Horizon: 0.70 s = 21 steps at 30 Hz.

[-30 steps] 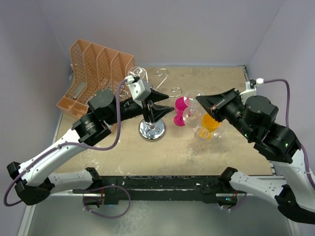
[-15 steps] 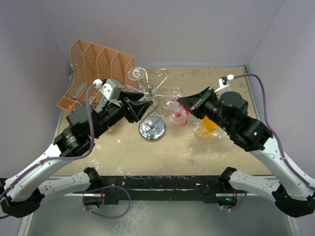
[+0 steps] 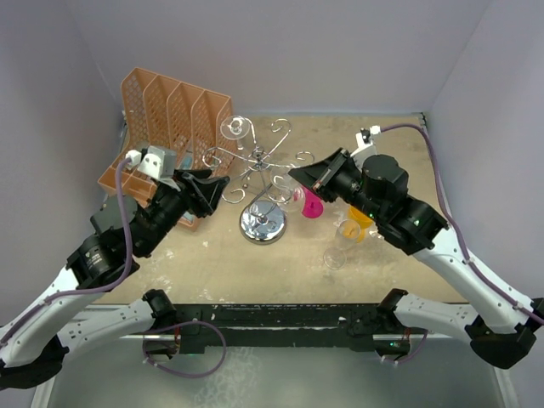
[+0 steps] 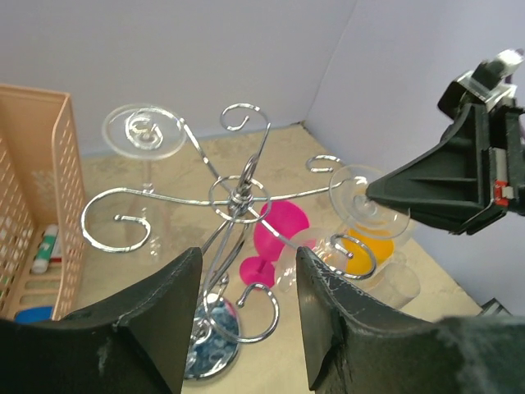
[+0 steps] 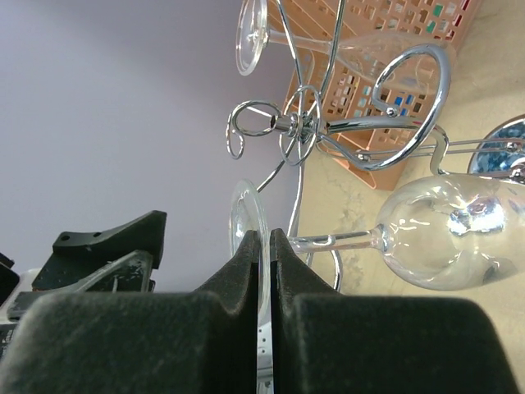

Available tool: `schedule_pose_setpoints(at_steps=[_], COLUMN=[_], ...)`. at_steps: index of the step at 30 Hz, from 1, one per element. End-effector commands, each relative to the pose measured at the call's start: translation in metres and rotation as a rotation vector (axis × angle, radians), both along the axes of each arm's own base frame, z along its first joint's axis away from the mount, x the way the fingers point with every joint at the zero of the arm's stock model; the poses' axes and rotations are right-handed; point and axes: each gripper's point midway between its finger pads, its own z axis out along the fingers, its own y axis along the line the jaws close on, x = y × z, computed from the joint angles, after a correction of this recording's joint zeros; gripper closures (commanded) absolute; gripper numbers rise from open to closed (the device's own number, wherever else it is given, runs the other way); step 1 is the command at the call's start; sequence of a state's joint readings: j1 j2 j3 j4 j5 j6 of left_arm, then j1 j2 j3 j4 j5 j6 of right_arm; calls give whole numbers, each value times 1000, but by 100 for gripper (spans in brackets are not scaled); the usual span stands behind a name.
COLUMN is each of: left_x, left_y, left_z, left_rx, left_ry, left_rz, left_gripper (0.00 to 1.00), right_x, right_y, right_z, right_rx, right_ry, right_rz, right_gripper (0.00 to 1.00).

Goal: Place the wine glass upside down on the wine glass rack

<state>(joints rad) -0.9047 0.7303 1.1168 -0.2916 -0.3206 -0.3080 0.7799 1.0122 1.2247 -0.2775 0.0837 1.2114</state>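
Observation:
The chrome wine glass rack (image 3: 259,166) stands mid-table on its round shiny base (image 3: 263,223). My right gripper (image 3: 297,175) is shut on the round foot of a clear wine glass (image 5: 455,230). It holds the glass inverted at the rack's right side, the stem lying by a curled scroll arm (image 4: 354,250). In the left wrist view the glass's foot (image 4: 361,201) sits just above that curl. I cannot tell if the glass rests on the arm. My left gripper (image 3: 217,183) is open and empty, left of the rack. Another clear glass (image 3: 235,127) hangs upside down on the far left arm.
An orange plastic file organizer (image 3: 166,115) stands at the back left, close behind my left gripper. A pink glass (image 3: 312,206), an orange glass (image 3: 360,218) and a clear glass (image 3: 337,246) stand right of the rack, under my right arm.
My left gripper has drawn back to the left, away from the rack. My right gripper has carried the clear glass leftward up to the rack's right scroll arm.

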Motion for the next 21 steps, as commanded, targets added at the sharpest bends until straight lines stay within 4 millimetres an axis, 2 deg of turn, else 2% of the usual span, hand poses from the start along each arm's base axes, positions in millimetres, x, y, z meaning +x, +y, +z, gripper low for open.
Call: schedule_pose_setpoints(at_steps=[1, 7, 11, 21], left_x=[2, -1, -2, -2], left_y=[13, 24, 24, 23], left_z=[-19, -28, -32, -38], left_rx=[22, 31, 41, 60], left_ry=[55, 81, 87, 101], left_rz=[63, 91, 90, 86], left_gripper=[53, 53, 53, 53], right_x=[-1, 1, -2, -22], right_y=[10, 23, 31, 34], right_z=[27, 24, 23, 21], right_rx=[81, 69, 65, 67], right_ry=[-88, -110, -118, -115], right_rz=[44, 93, 141, 240], right_gripper=[100, 100, 100, 100])
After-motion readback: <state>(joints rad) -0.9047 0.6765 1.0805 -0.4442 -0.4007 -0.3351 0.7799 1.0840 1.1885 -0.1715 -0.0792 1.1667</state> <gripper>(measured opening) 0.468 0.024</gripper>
